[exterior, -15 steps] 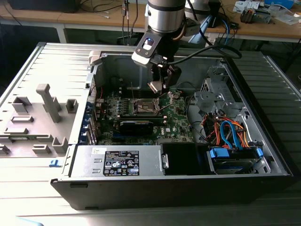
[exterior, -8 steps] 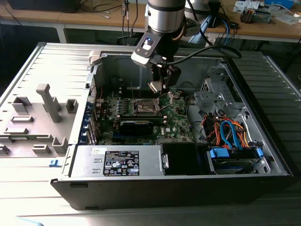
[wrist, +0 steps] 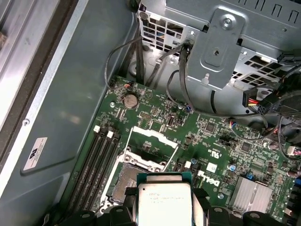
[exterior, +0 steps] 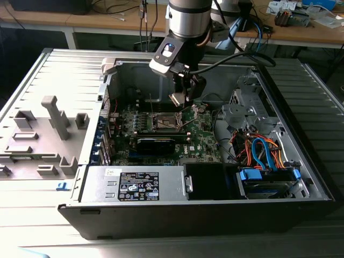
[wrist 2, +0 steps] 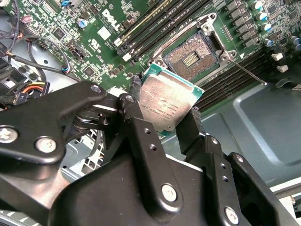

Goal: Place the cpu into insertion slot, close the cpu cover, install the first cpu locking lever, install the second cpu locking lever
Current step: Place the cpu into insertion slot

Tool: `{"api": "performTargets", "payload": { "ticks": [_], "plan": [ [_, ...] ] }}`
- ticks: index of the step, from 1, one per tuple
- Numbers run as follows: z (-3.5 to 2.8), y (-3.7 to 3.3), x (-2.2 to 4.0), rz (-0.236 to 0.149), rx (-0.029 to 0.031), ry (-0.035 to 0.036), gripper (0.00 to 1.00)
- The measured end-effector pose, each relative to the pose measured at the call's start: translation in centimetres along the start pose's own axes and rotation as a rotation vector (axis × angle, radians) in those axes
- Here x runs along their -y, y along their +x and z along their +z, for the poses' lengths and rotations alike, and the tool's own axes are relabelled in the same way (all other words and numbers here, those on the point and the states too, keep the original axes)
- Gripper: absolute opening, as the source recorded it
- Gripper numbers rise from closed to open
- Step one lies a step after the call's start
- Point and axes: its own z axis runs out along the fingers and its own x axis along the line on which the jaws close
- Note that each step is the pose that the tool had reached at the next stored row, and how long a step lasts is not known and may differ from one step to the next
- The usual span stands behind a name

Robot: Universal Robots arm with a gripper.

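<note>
Fingers (wrist 2: 141,127) pinch the cpu (wrist 2: 164,106) by two opposite edges. The chip is tilted and in the air just short of the insertion slot (wrist 2: 193,56), not touching it. Slot's dark centre lies bare with open room above. Long memory slots (wrist 2: 155,23) flank both sides, and a thin lever rod (wrist 2: 244,70) sticks out at one corner.

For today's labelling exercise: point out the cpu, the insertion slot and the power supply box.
cpu (wrist 2: 165,101), second wrist view, centre of its metal top.
insertion slot (wrist 2: 193,57), second wrist view, its dark centre.
power supply box (exterior: 98,188), exterior view, bare grey face.
</note>
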Motion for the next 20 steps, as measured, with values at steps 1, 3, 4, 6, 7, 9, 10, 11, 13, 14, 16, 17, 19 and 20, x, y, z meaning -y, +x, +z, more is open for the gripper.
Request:
{"api": "performTargets", "payload": {
  "ticks": [1,3,4,6,7,9,10,11,13,14,16,17,19,20],
  "plan": [
    [0.01,0.00,0.00,0.002,0.0001,0.0000,0.55],
    [0.02,0.00,0.00,0.007,0.0003,0.0000,0.55],
    [0.02,0.00,0.00,0.009,0.0005,0.0001,0.55],
    [0.03,0.00,0.01,0.013,0.0008,0.0001,0.55],
    [0.03,0.00,0.01,0.015,0.0008,0.0001,0.55],
    [0.04,0.00,0.01,0.020,0.0011,0.0001,0.55],
    [0.05,0.00,0.00,0.023,0.0014,0.0002,0.55],
    [0.06,0.00,0.00,0.027,0.0015,0.0002,0.55],
    [0.07,0.00,0.01,0.033,0.0019,0.0002,0.55],
    [0.08,0.00,0.00,0.035,0.0020,0.0003,0.55],
    [0.10,0.00,0.01,0.044,0.0025,0.0003,0.55],
    [0.10,0.00,0.01,0.048,0.0027,0.0004,0.55],
    [0.11,0.00,0.01,0.053,0.0030,0.0004,0.55],
    [0.12,0.00,0.01,0.057,0.0032,0.0004,0.55]
  ]
}}
